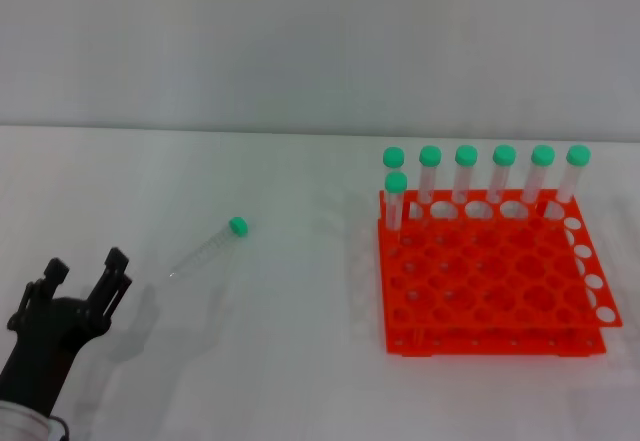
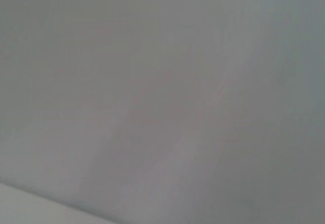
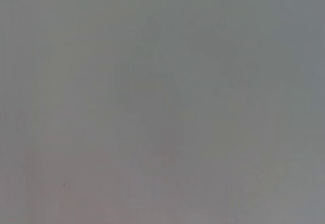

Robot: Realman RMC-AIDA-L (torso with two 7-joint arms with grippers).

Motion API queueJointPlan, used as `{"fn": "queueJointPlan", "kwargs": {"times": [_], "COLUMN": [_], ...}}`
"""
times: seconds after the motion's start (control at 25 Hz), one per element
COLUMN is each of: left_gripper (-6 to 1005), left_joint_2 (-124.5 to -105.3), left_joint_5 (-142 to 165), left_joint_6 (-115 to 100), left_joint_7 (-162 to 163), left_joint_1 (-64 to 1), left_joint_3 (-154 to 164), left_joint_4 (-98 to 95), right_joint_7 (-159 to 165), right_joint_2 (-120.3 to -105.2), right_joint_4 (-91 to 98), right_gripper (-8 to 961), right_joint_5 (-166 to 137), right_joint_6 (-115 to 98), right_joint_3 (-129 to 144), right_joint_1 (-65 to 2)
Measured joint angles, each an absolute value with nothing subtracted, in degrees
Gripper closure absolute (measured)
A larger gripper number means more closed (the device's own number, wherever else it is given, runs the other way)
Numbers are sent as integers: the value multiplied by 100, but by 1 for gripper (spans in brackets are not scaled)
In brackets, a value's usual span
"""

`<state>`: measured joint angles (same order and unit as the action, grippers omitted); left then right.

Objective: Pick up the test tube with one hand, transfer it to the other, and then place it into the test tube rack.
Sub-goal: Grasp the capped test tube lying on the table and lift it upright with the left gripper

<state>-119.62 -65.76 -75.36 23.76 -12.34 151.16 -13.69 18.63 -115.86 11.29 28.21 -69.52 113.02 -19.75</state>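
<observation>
In the head view, the test tube [image 1: 207,249] lay on its side on the white table [image 1: 280,361], its green cap pointing far-right, well left of the orange-red test tube rack [image 1: 490,276]. Six green-capped tubes [image 1: 465,176] stood upright along the rack's far edge. The left gripper [image 1: 88,269] hovered at the near left, its fingers spread wide and holding nothing, near the tube but apart from it. The left wrist view and the right wrist view showed only blank grey surface.
</observation>
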Motion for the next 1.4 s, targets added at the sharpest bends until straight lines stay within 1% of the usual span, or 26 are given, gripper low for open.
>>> {"fn": "queueJointPlan", "kwargs": {"times": [0.12, 0.2, 0.28, 0.36, 0.52, 0.76, 0.92, 1.0, 1.08, 1.4], "left_gripper": [140, 140, 140, 140, 141, 141, 141, 142, 142, 143], "left_joint_2": [-11919, -11887, -11857, -11809, -11595, -11347, -11149, -11144, -11202, -11204], "left_joint_5": [-6489, -6289, -5983, -5466, -4276, -3043, -1209, -531, 8, 692], "left_joint_6": [-7476, -7404, -7363, -7346, -7359, -7686, -7871, -7889, -7952, -7943], "left_joint_7": [2513, 2980, 3691, 4800, 6922, 8210, 9149, 9376, 9503, 9268], "left_joint_1": [-1432, -1674, -1948, -2363, -3223, -4096, -4824, -5090, -5322, -5728], "left_joint_3": [15144, 15154, 15156, 15187, 15809, 16276, 16286, 16290, 16292, 16306], "left_joint_4": [-1292, -1020, -587, 124, 1458, 2598, 3233, 3531, 3926, 4099], "right_joint_7": [1863, 1863, 1863, 1863, 1863, 1862, 1858, 1857, 1857, 1858], "right_joint_2": [-11584, -11583, -11584, -11586, -11590, -11593, -11593, -11593, -11593, -11601], "right_joint_4": [1127, 1125, 1124, 1124, 1124, 1121, 1117, 1116, 1116, 1112], "right_gripper": [80, 80, 80, 80, 80, 81, 83, 85, 86, 92], "right_joint_5": [2821, 2821, 2821, 2822, 2821, 2821, 2822, 2821, 2821, 2821], "right_joint_6": [-6952, -6952, -6952, -6952, -6952, -6930, -6895, -6891, -6885, -6819], "right_joint_3": [11302, 11302, 11303, 11302, 11303, 11316, 11311, 11307, 11302, 11303], "right_joint_1": [-1977, -1982, -1993, -1999, -2026, -2056, -2057, -2047, -2037, -2088]}}
